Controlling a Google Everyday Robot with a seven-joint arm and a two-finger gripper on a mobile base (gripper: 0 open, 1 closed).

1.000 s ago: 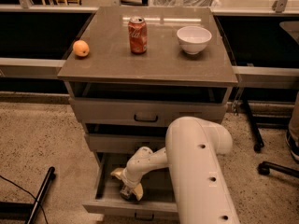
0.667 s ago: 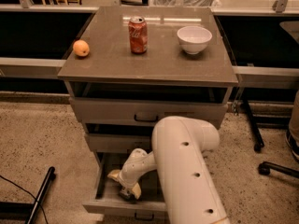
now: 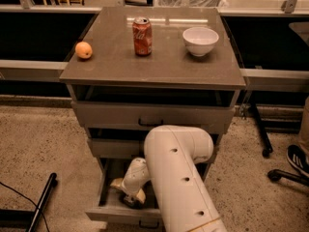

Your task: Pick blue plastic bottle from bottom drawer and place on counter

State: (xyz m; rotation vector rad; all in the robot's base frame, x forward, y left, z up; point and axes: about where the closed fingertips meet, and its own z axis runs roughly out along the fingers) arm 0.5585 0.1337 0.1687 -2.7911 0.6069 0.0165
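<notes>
The bottom drawer (image 3: 112,212) is pulled open at the foot of the cabinet. My white arm reaches down into it, and my gripper (image 3: 130,197) sits low inside the drawer, left of the middle, close to its floor. The blue plastic bottle does not show; the arm and gripper cover much of the drawer's inside. The counter (image 3: 159,66) is the flat grey-brown top of the cabinet, well above the gripper.
On the counter stand a red soda can (image 3: 142,36), a white bowl (image 3: 200,40) and an orange (image 3: 83,50). The top drawer (image 3: 145,115) is slightly out. A chair base (image 3: 282,173) and a shoe (image 3: 298,159) are at the right, and a dark bar (image 3: 42,202) lies on the floor at the left.
My arm has swung further left across the view. The gripper stays low inside the bottom drawer, shifted slightly left.
</notes>
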